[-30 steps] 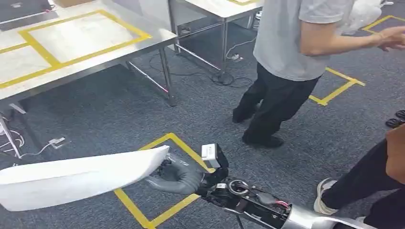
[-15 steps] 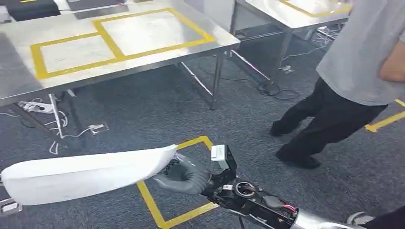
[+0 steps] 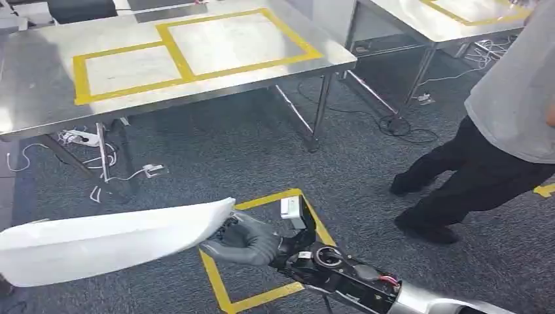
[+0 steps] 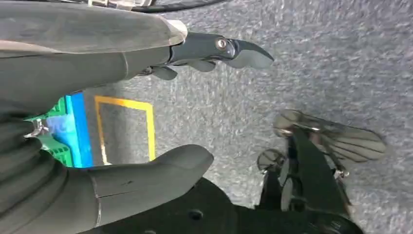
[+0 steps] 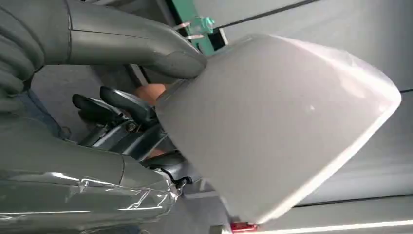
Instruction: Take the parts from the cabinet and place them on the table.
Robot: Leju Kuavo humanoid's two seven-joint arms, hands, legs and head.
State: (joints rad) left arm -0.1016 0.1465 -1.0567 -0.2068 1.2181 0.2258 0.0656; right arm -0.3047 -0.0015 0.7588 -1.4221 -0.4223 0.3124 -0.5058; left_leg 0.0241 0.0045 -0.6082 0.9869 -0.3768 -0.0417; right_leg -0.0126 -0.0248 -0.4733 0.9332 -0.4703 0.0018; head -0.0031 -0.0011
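Observation:
A long white curved part (image 3: 111,240) stretches across the lower left of the head view, above the carpet. My right hand (image 3: 243,239) grips its near end; the thumb (image 5: 146,46) presses on the part's pale shell (image 5: 287,131) and dark fingers (image 5: 122,109) curl beneath it. A steel table (image 3: 39,104) marked with yellow tape rectangles stands ahead at the upper left. My left hand (image 4: 160,112) hangs over grey carpet, thumb (image 4: 151,178) and fingers (image 4: 229,51) apart, holding nothing.
A person in a grey shirt and black trousers (image 3: 497,150) stands at the right. A second steel table (image 3: 451,23) is at the upper right. Cables and a power strip (image 3: 82,137) lie under the near table. A yellow tape square (image 3: 262,294) marks the carpet below my arm.
The whole view has swung, so the taped table sits further right and the person nearer the right edge. The white part stays held in my right hand.

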